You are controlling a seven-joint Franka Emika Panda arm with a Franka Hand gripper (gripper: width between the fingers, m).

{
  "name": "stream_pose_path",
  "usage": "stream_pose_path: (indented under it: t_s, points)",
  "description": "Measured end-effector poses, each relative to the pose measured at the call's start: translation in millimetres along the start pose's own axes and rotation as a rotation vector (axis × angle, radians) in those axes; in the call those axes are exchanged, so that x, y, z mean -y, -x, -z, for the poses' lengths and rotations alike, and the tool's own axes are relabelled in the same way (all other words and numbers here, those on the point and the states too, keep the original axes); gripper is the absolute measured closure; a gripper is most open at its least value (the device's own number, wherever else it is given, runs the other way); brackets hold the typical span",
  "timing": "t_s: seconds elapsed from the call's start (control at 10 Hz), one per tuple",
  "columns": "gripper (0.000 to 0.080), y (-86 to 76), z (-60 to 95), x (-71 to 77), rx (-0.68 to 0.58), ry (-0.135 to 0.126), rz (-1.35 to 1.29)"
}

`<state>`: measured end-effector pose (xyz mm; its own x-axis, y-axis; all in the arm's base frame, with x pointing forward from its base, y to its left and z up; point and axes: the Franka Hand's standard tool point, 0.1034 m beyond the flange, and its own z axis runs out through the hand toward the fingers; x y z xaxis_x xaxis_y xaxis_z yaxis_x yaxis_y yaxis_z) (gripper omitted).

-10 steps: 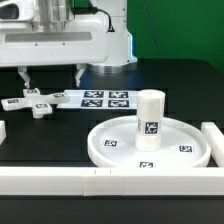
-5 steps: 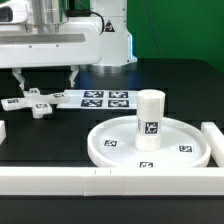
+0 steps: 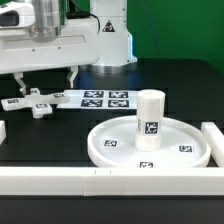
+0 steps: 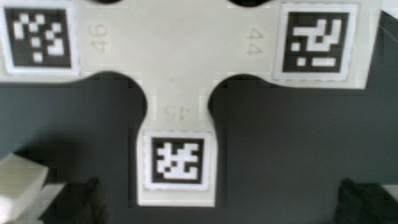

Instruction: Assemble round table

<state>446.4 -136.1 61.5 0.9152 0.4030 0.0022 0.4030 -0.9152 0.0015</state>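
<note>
The gripper (image 3: 48,75) hangs over the far corner of the bench on the exterior view's left. Its two fingers are spread wide apart and hold nothing. Since a second ago it has drifted slightly toward the exterior view's left, while every part on the bench has kept its place.

Directly under it lies the one cross-shaped foot (image 3: 38,103), flat on the dark top. In the wrist view the foot (image 4: 178,90) fills the picture and shows three square tags, with one arm reaching between the fingertips.

Just beside the foot, along the far edge, lies the single marker board (image 3: 105,99).

Toward the near corner on the exterior view's right sits the one round disc (image 3: 100,150), with three tags showing. The one leg (image 3: 149,118) stands upright at its middle and shows two tags, one of them edge-on.

White bars (image 3: 50,180) line the near edge and both side edges.
</note>
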Motion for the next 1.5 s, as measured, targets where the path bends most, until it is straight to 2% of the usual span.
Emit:
stream_pose_path:
  t_s: [0.3,0.5,0.8,1.0,1.2,1.5]
  points:
    - [0.0150,0.5,-0.4,0.3,0.001,-0.001,0.004]
    - [0.0150,0.0,0.3,0.3,-0.001,0.012,0.204]
    - [0.0150,-2.9,2.0,2.9,-0.003,0.011,0.162]
    - [0.0150,0.3,0.9,-1.4,-0.010,0.029,0.325]
    - [0.0150,1.2,0.1,-0.7,-0.003,0.033,0.488]
    - [0.0150,1.5,-0.1,-0.8,-0.003,0.032,0.484]
